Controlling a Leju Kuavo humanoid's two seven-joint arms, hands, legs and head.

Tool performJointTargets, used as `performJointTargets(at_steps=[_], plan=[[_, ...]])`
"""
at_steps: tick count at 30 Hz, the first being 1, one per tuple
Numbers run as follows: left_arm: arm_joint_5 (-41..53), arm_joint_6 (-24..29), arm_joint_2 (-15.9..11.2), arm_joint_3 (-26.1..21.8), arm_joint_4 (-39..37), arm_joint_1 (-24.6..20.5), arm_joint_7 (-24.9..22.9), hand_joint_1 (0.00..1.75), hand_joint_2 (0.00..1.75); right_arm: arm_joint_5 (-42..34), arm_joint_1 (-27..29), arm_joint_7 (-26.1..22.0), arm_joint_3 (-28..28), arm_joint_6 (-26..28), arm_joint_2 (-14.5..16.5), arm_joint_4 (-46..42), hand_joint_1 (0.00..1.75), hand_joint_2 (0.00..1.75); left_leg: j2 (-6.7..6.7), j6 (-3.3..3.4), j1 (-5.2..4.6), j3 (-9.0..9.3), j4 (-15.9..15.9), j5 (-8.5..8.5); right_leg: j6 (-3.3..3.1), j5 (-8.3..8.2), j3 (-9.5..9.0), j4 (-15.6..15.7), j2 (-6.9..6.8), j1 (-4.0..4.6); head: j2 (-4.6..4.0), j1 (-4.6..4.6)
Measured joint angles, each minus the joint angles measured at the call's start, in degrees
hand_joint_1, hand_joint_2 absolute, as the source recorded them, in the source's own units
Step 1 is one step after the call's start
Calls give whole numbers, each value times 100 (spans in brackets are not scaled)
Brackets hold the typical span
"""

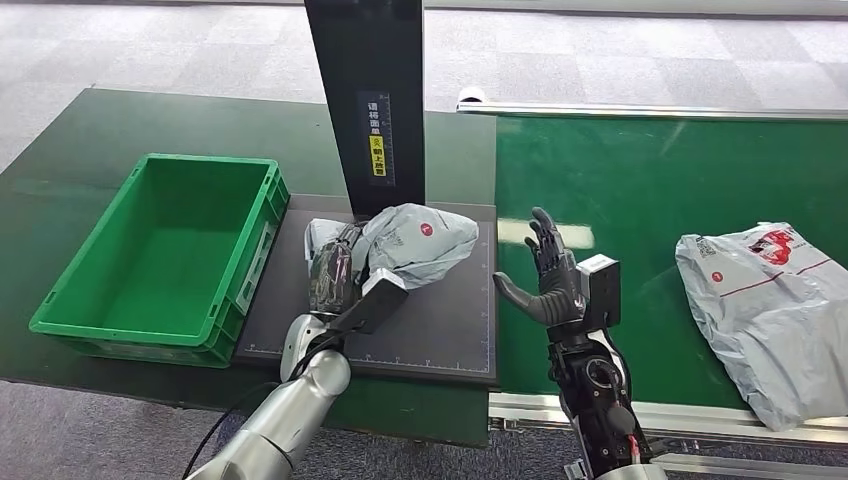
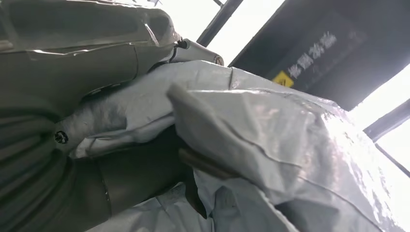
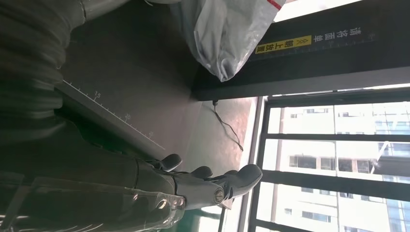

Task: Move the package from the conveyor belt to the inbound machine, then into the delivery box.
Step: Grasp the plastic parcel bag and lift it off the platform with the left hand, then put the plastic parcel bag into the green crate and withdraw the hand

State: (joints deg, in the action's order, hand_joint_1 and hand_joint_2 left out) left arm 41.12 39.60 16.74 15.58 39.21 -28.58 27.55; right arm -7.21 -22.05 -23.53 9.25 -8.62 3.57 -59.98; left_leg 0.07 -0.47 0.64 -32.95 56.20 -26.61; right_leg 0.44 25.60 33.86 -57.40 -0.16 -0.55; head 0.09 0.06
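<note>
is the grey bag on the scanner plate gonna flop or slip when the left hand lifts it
Probably floppy: the bag is crumpled, creased film that bunches where the left hand grips it, so free ends would likely sag. Its glossy sheen in the left wrist view suggests it may slip. It looks light for its size, puffed rather than packed tight, though the contents are hidden.

Left hand (image 1: 335,272) grips with fingers closed; right hand (image 1: 548,275) upright, fingers spread.

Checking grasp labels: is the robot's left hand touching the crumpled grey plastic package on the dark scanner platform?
Touching. In the head view the left hand wraps the crumpled grey plastic package; the left wrist view shows the plastic bunched against its thumb.
</note>
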Motion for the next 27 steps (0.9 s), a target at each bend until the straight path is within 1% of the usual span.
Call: performJointTargets(at_steps=[6, 11, 14, 19, 22, 24, 27], plan=[[32, 9, 44, -516, 900, 397, 573, 175, 175, -25, 20, -80, 1, 12, -30, 0, 0, 175, 1, 0, 0, -4, 0, 0, 0, 0, 7, 0, 1, 0, 0, -1], [253, 11, 132, -1008, 1996, 702, 1100, 175, 175, -26, 81, -118, 1, 32, -56, 0, 0, 175, 3, 0, 0, -8, 0, 0, 0, 0, 10, 0, 2, 1, 0, -2], [481, 11, 155, -1363, 2616, 774, 1217, 175, 175, -26, 99, -119, 0, 45, -63, -1, 0, 175, 3, 0, 1, -8, 0, 0, 0, 0, 10, 0, 2, 1, 0, -1], [746, 15, 168, -1771, 3181, 793, 1225, 175, 175, -26, 106, -118, 1, 51, -68, -2, 0, 175, 2, 0, 1, -9, 0, 1, 0, 0, 9, 0, 1, 1, 0, -1], [1357, 16, 184, -2088, 3478, 737, 1143, 175, 175, -35, 110, -108, 3, 50, -92, -2, 0, 175, 4, 0, 0, -9, 0, 1, 0, 0, 10, 0, 2, 1, 0, -1], [2030, 17, 203, -2444, 3593, 623, 885, 175, 175, -51, 122, -98, 4, 51, -123, -5, 0, 175, 3, 0, 0, -8, 0, 1, 0, 0, 10, 0, 2, 1, 0, -1], [2994, 16, 191, -2950, 3510, 392, 240, 175, 175, -88, 165, -91, 8, 70, -154, -31, 0, 175, 2, -1, 1, -8, 0, 1, 0, 0, 10, 0, 2, 1, 0, 0]])
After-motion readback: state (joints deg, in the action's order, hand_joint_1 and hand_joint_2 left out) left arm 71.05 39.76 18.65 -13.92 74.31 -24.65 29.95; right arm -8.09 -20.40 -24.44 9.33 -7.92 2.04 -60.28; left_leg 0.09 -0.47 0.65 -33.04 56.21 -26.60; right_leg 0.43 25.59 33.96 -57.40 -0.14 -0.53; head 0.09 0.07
